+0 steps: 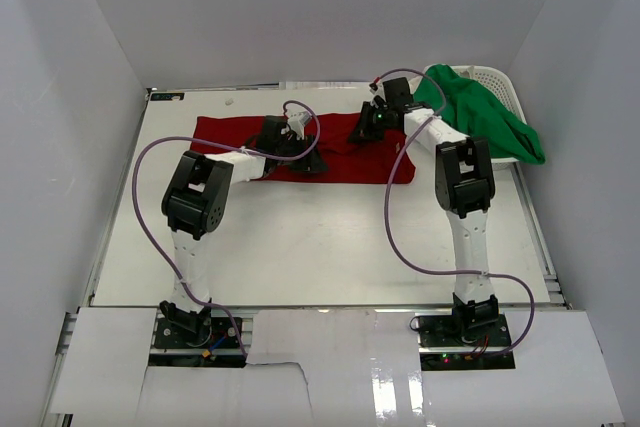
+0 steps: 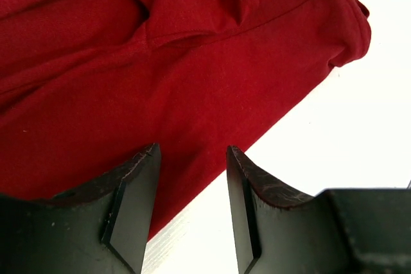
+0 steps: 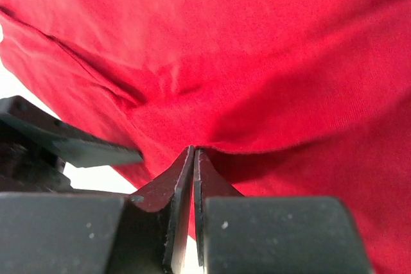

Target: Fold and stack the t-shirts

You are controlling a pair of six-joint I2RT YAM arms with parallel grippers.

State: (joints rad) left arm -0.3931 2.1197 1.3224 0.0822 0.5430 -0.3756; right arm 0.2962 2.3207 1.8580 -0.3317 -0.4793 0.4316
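The deep red t-shirt (image 1: 330,152) lies spread across the far middle of the table, partly folded. My left gripper (image 1: 305,162) is open over its near edge; in the left wrist view (image 2: 192,152) the fingers straddle the cloth's edge (image 2: 160,94) with nothing between them. My right gripper (image 1: 368,127) is shut on a fold of the red t-shirt (image 3: 257,62), the cloth's edge pinched at the fingertips (image 3: 194,151). The bright green t-shirt (image 1: 480,117) is bunched in and over the basket at the far right.
A white slotted basket (image 1: 490,77) stands at the far right corner under the green cloth. White walls enclose the table on three sides. Purple cables loop from both arms over the table's near half (image 1: 320,247).
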